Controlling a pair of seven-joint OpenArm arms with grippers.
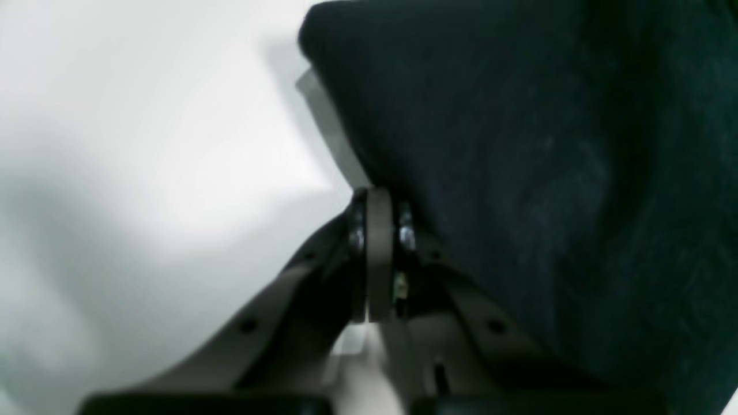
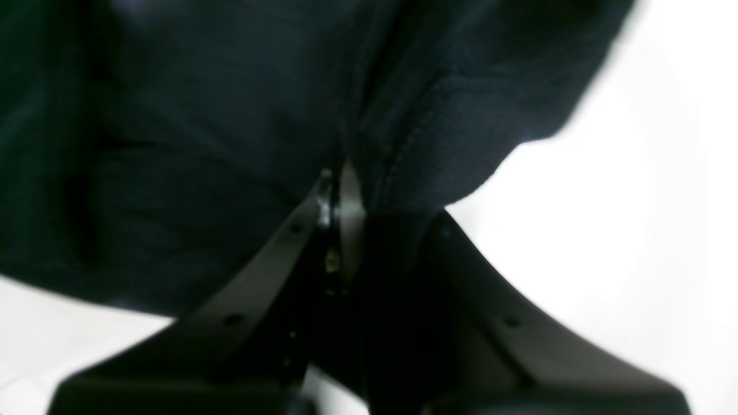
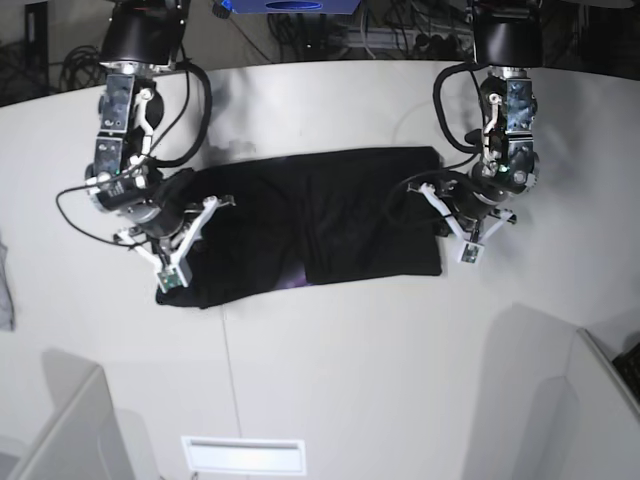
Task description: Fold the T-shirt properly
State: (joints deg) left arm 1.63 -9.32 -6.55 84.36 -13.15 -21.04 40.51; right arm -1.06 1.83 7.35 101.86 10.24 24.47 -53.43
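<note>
The black T-shirt [image 3: 310, 215] lies spread sideways across the middle of the white table [image 3: 330, 370], plain face up, with a sliver of purple print at its near edge. My right gripper [image 3: 190, 235] is at the shirt's left end. In the right wrist view its fingertips [image 2: 340, 190] are shut, with a hemmed fold of the T-shirt [image 2: 230, 115] caught between them. My left gripper [image 3: 438, 212] is at the shirt's right end. In the left wrist view its tips [image 1: 377, 199] are pressed together where the raised edge of the T-shirt [image 1: 519, 144] meets them.
A small grey cloth scrap [image 3: 5, 285] lies at the table's far left edge. Cables [image 3: 400, 30] run behind the table's back edge. Grey panels stand at the near left [image 3: 60, 420] and near right [image 3: 560, 400], and a white slot [image 3: 243, 455] sits at the front.
</note>
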